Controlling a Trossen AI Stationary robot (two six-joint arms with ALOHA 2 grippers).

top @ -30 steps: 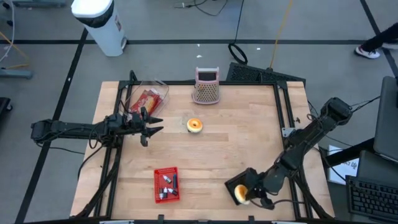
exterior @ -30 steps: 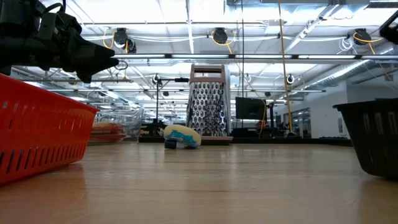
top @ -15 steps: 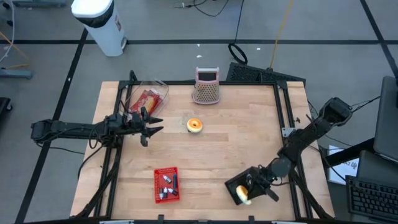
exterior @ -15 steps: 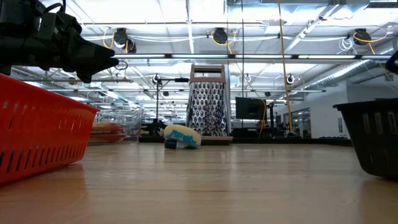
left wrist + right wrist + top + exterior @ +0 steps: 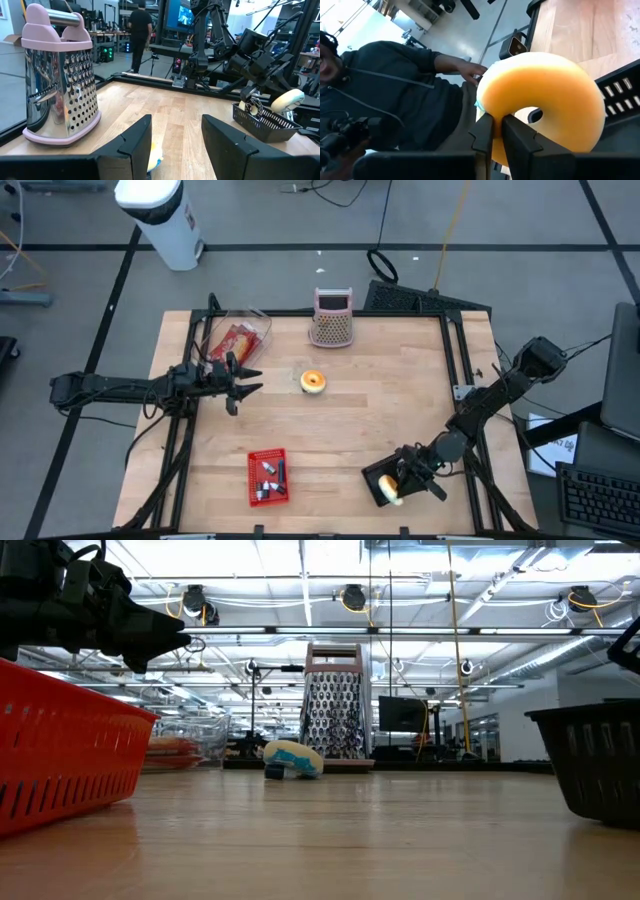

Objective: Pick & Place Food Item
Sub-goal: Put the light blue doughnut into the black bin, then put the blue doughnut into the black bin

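High view is showing the right gripper (image 5: pixel 403 481) hanging over the black basket (image 5: pixel 376 477) at the table's near right corner, and the right wrist view is showing its two fingers pinching the rim of a yellow doughnut (image 5: pixel 545 100) just above the basket's slotted wall. So the pick looks done and the carry too; by my reading the placing is what is left, since the doughnut is sitting at the basket's mouth with the fingers clamped on it, not yet let go. A second doughnut (image 5: pixel 313 381), with a blue tag, is lying untouched near the table's middle, just in front of the pink-handled grater (image 5: pixel 331 320), so another round may be waiting. The left gripper (image 5: pixel 243 377) is waiting over the table's left side with its fingers spread apart and nothing between them. As for containers: the red basket (image 5: pixel 267 477) at the near edge is holding a few small dark and pale items I cannot identify, and the clear tub (image 5: pixel 238 335) at the far left is holding something red and orange. A person in a dark hoodie (image 5: pixel 385 95) is standing beyond the table.
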